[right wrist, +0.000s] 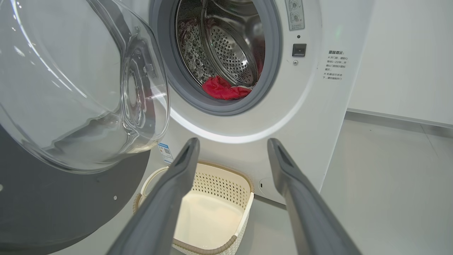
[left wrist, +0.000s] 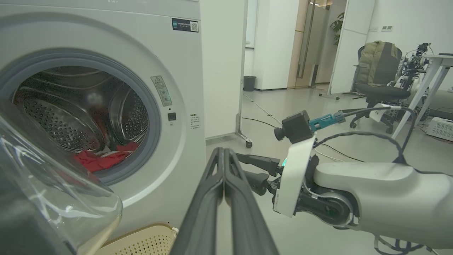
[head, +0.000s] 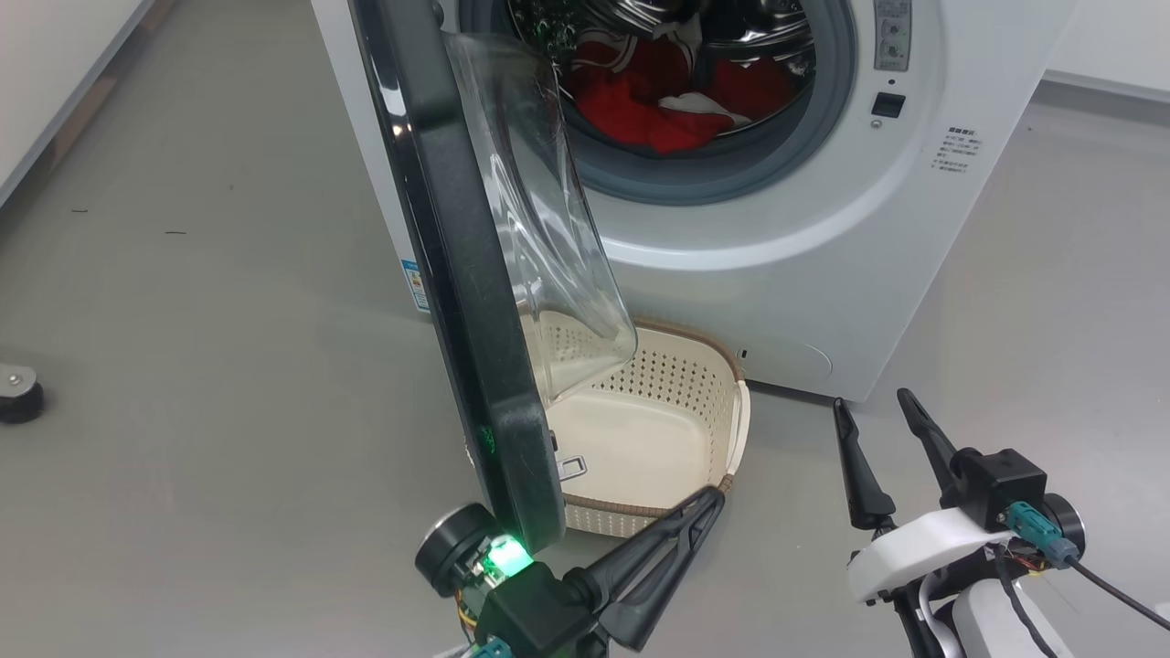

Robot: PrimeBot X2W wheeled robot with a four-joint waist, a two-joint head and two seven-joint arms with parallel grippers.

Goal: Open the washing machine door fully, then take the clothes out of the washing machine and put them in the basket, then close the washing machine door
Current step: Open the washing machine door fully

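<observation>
You see the big white front-loading washing machine, its round black-rimmed glass door swung open, bright red clothes lying in the steel drum, small cream perforated basket on the floor just below, your left gripper pressed together beside its rim, your right gripper spread apart, gripping nothing

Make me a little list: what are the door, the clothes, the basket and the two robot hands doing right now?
door: open, swung out from the washer
clothes: red, lying inside the drum
basket: empty, on the floor in front of the washer
left gripper: shut, holding nothing, near the basket's front rim
right gripper: open, holding nothing, right of the basket
</observation>
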